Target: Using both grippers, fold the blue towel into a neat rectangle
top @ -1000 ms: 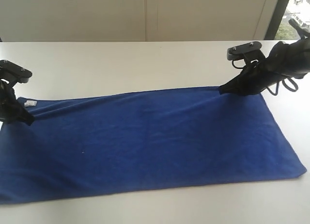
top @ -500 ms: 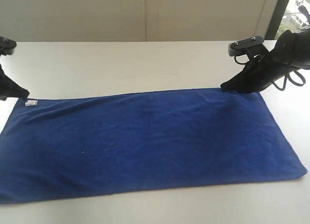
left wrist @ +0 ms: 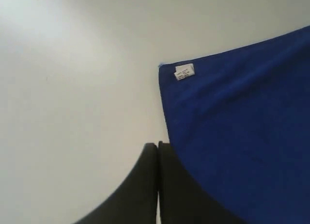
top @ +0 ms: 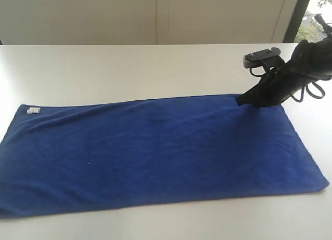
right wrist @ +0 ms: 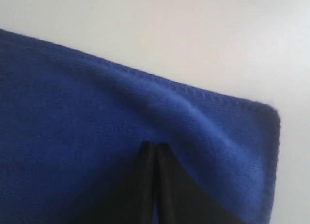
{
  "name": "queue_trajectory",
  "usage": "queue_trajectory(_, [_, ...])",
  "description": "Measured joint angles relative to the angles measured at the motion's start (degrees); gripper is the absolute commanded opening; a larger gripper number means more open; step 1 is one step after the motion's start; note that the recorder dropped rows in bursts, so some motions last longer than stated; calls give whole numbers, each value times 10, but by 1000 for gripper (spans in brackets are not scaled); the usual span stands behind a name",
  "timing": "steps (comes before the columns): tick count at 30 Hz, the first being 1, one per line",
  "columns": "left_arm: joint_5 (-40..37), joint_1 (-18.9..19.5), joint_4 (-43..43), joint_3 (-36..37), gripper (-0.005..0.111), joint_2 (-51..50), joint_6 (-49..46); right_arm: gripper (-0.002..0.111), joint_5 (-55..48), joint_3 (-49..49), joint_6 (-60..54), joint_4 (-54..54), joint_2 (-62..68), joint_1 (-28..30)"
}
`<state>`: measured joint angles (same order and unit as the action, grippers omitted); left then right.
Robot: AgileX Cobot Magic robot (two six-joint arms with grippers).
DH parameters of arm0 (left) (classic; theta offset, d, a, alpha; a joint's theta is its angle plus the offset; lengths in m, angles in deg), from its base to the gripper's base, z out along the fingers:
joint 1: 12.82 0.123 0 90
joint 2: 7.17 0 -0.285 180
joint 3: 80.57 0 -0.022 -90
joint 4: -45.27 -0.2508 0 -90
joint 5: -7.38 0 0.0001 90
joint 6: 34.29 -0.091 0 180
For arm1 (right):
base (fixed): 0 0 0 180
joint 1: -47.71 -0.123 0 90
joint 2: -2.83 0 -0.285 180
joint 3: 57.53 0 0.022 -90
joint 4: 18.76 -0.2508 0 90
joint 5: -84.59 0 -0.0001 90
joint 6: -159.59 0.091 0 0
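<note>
The blue towel [top: 155, 151] lies spread flat as a long rectangle on the white table, with a small white label [top: 33, 110] at its far left corner. My right gripper [top: 240, 101] is shut, and its tips rest on the cloth near the far right corner. In the right wrist view the closed jaws [right wrist: 156, 144] sit on the towel [right wrist: 72, 112], with a low ridge of cloth running from them; nothing shows between them. My left gripper [left wrist: 158, 144] is out of the exterior view. It is shut and hangs over bare table beside the towel's left edge [left wrist: 242, 136], near the label [left wrist: 184, 72].
The white table [top: 129, 68] stretches behind the towel to a pale wall. A dark window frame [top: 295, 16] stands at the back right. A strip of table runs along the towel's near edge.
My left gripper has drawn back off the towel's far left corner and left the exterior view. The creases there have settled flat. My right gripper has stayed at the far right corner.
</note>
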<state>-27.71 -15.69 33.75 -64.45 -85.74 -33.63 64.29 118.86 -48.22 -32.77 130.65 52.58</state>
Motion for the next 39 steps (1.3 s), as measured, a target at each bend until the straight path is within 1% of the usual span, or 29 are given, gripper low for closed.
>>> queue_trajectory(4, [-11,0,37,8,0,46,-26,0,0,0,62,41,0,10])
queue_trajectory(9, [0,0,61,47,0,92,-38,0,-4,1,116,92,0,36])
queue_trajectory(14, [15,0,71,83,0,108,-40,0,-4,1,122,100,0,39])
queue_trajectory(19, [40,0,104,116,0,109,-42,0,-24,0,122,103,-12,39])
queue_trajectory(25, [112,0,120,166,0,109,-42,0,-48,0,122,103,-96,39])
queue_trajectory(28, [142,0,144,184,0,109,-42,0,-86,0,122,103,-140,39])
queue_trajectory(31, [160,0,172,189,0,109,-42,0,-154,0,122,103,-160,44])
queue_trajectory(34, [163,-1,193,189,0,109,-42,0,-240,0,122,103,-160,57])
queue_trajectory(36, [161,-9,198,189,0,109,-42,0,-284,0,122,103,-158,69])
queue_trajectory(39, [157,-33,203,189,0,109,-47,0,-321,-5,122,104,-157,83])
